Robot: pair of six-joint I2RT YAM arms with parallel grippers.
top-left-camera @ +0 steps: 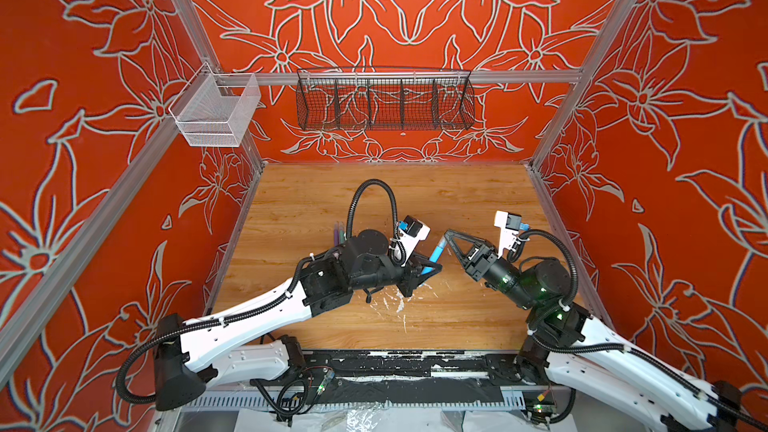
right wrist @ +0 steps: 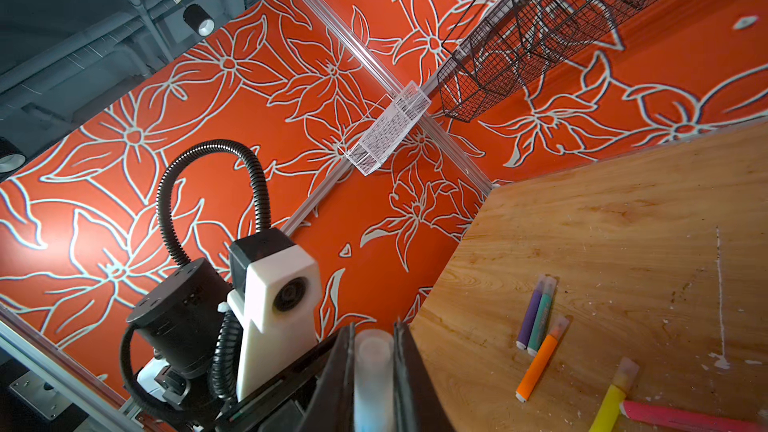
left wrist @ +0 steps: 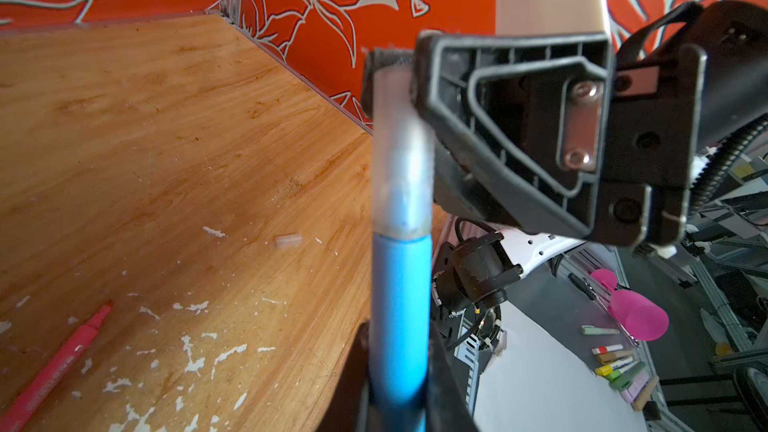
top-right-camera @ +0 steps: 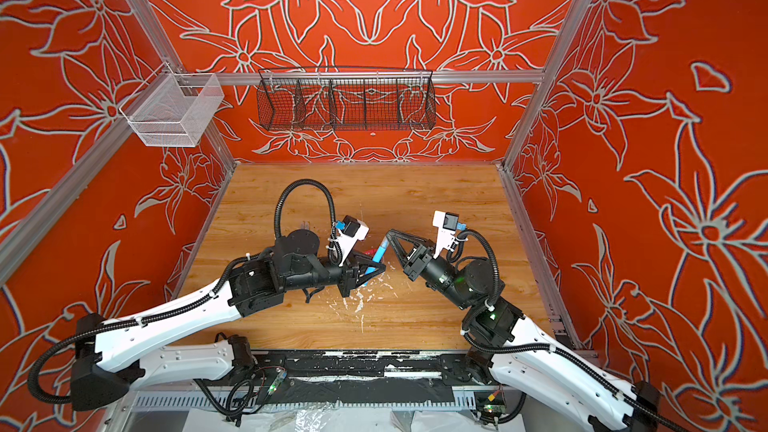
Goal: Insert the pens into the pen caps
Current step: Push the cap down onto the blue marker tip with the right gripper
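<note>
Gripping the blue pen [top-left-camera: 435, 254] low on its barrel, my left gripper [top-left-camera: 430, 271] is clamped tight around it. My right gripper [top-left-camera: 446, 236] is pinched shut on a clear pen cap [left wrist: 398, 160], which sits over the pen's tip. Both are raised above the table [left wrist: 124, 118], near its middle. I judge the pen light and stiff, but its barrel is smooth, so a push along its length could slide it through my pads. A hold low on the barrel, squarely across it, seems best. The cap looks thin-walled and slick; I would take it by its closed end, leave the mouth free, and squeeze gently so it neither flexes nor shoots out. The two must stay in line or the tip will jam on the rim. The pink pen [left wrist: 54, 367] lies bare on the wood with a loose cap [left wrist: 288, 240] apart from it. The purple pen [right wrist: 530, 317], green pen [right wrist: 542, 320], orange pen [right wrist: 538, 363] and yellow pen [right wrist: 609, 403] lie close together and look capped.
</note>
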